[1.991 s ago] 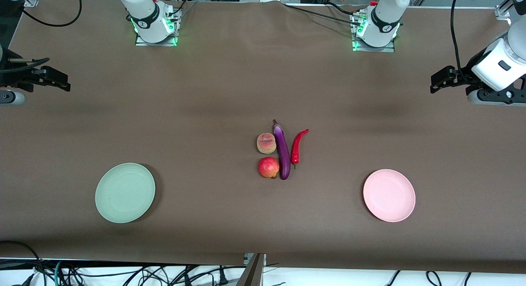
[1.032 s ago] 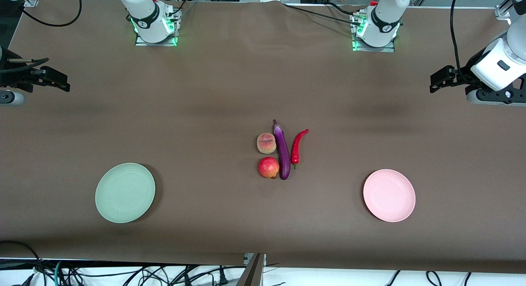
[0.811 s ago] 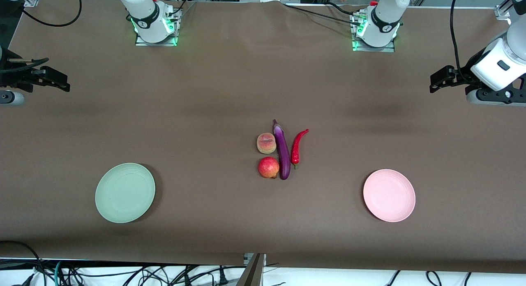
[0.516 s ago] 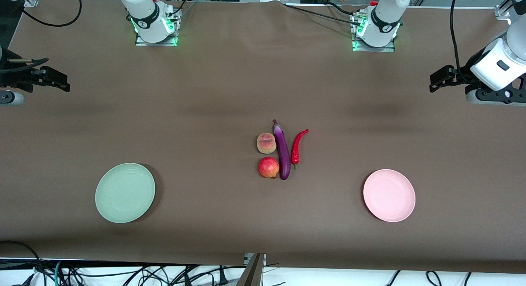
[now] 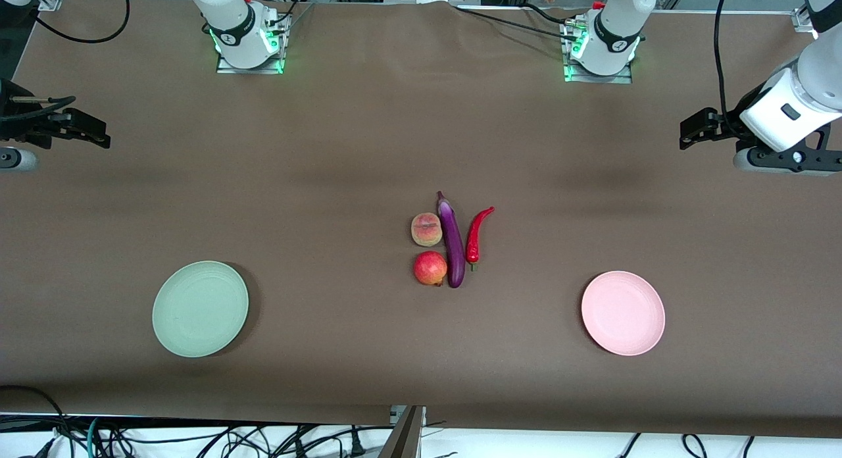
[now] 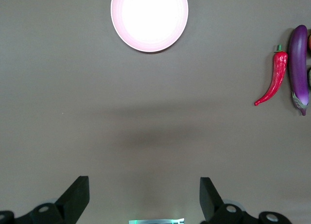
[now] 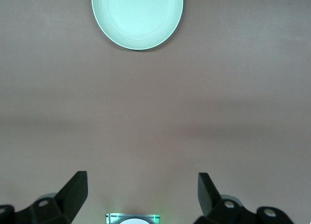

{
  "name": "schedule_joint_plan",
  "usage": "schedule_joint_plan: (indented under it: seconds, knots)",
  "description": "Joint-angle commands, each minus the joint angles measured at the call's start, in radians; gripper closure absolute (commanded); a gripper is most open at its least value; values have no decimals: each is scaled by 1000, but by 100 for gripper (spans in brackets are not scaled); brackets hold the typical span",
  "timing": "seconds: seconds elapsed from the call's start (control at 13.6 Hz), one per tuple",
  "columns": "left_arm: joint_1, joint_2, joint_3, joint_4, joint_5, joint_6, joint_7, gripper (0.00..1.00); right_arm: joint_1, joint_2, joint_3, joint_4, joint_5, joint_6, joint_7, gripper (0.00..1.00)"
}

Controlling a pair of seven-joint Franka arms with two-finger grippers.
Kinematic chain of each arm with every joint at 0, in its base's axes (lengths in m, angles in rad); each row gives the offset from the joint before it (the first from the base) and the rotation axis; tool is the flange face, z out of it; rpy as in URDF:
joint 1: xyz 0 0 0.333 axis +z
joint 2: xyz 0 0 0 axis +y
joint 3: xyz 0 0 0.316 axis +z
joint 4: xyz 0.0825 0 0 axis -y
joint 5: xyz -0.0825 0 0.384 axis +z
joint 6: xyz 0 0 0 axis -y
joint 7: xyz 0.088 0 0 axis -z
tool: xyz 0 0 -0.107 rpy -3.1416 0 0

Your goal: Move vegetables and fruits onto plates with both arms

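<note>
Four items lie together mid-table: a peach (image 5: 426,229), a red pomegranate-like fruit (image 5: 430,268) nearer the camera, a long purple eggplant (image 5: 451,242) beside both, and a red chili pepper (image 5: 477,236) on the eggplant's left-arm side. The pale green plate (image 5: 200,308) lies toward the right arm's end, the pale pink plate (image 5: 623,312) toward the left arm's end. My left gripper (image 5: 689,130) hangs open and holds nothing over the table's left-arm end. The left wrist view shows the left gripper (image 6: 144,197), pink plate (image 6: 149,17), chili (image 6: 273,80) and eggplant (image 6: 300,63). My right gripper (image 5: 99,132) is open with nothing in it over the right-arm end; the right wrist view shows the right gripper (image 7: 141,195) and green plate (image 7: 137,15).
A brown cover spans the table (image 5: 329,149). The two arm bases (image 5: 248,50) (image 5: 598,56) glow green on the sides facing each other. Loose cables (image 5: 197,438) lie below the table edge nearest the camera.
The left arm's hand has shifted slightly toward the table's middle. The right gripper has barely moved. The produce and the plates lie where they were.
</note>
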Motion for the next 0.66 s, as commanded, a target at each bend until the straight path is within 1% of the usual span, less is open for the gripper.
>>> schedule_joint_plan:
  seconds: [0.0,0.15,0.29,0.44,0.59]
  knots:
    - [-6,22,3,43,-14,-35,11,0,-8,13,4,25,-2,-5,-1,0]
    - [-6,30,2,40,-20,-43,16,0,-8,13,4,25,0,-5,-1,0]
    - [-6,38,-21,33,-34,-49,17,0,-8,13,4,25,0,-5,-1,0]
    - [-8,53,-38,28,-57,-125,19,0,-8,13,4,25,0,-5,-3,0]
    - [-6,88,-81,26,-57,-140,19,0,-8,13,4,25,0,-5,-3,0]
